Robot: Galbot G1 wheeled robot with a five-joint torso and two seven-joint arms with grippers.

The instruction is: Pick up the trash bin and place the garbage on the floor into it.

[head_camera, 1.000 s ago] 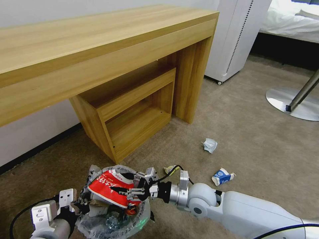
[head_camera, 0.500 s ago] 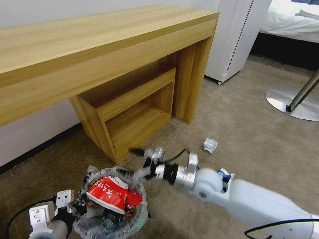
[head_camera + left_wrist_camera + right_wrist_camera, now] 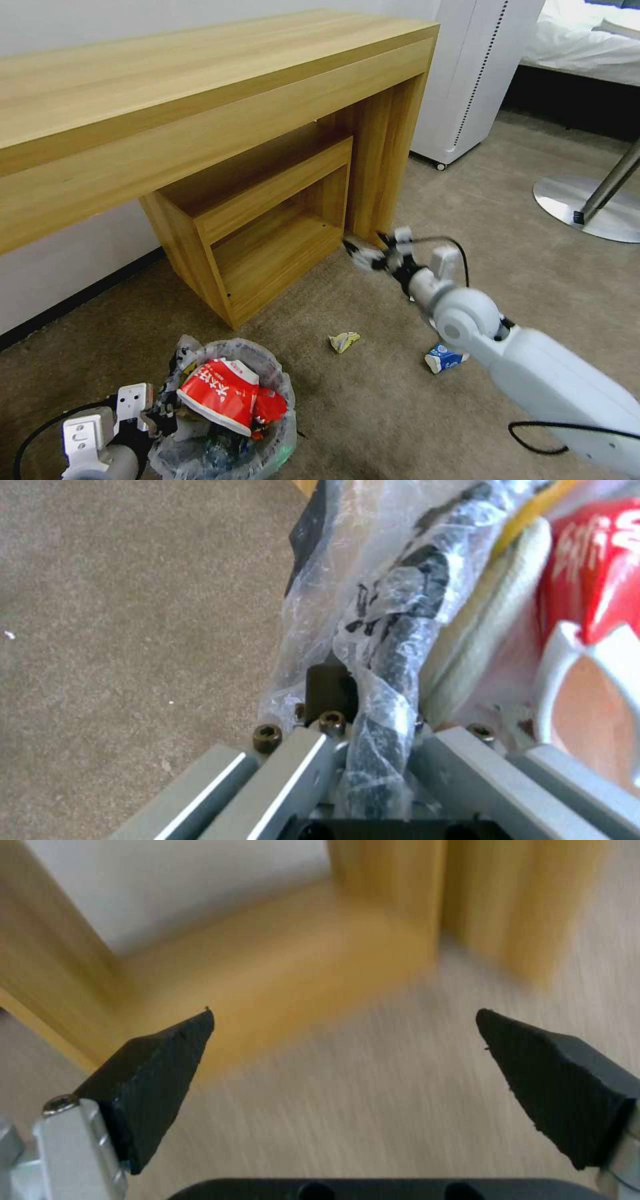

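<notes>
1. Since one second ago, the right gripper [image 3: 373, 257] has left the trash bin [image 3: 227, 427] and swung away over the floor [image 3: 507, 267], up toward the foot of the wooden desk [image 3: 373, 193]; the red wrapper [image 3: 217, 393] lies inside the bin, on top of the heap.
2. In the right wrist view, the black fingertips [image 3: 160, 1075] stand wide apart with nothing between them, so this gripper is free for the next piece.
3. The left gripper [image 3: 363, 750] is closed on the bin's rim, with the crinkled plastic liner [image 3: 393, 630] pinched in the grip. I judge it holds the bin near the floor so that the other arm has only a short way to drop things.
4. The bin sits low at the robot's left, already full of wrappers and a bottle.
5. Some garbage is still on the carpet: a yellow wrapper [image 3: 344, 341] just beyond the bin, and a blue-white carton [image 3: 443, 358] partly hidden beside the right arm.
6. My judgement is that the task is well advanced but not finished, and the open gripper is now moving toward the remaining litter.
</notes>
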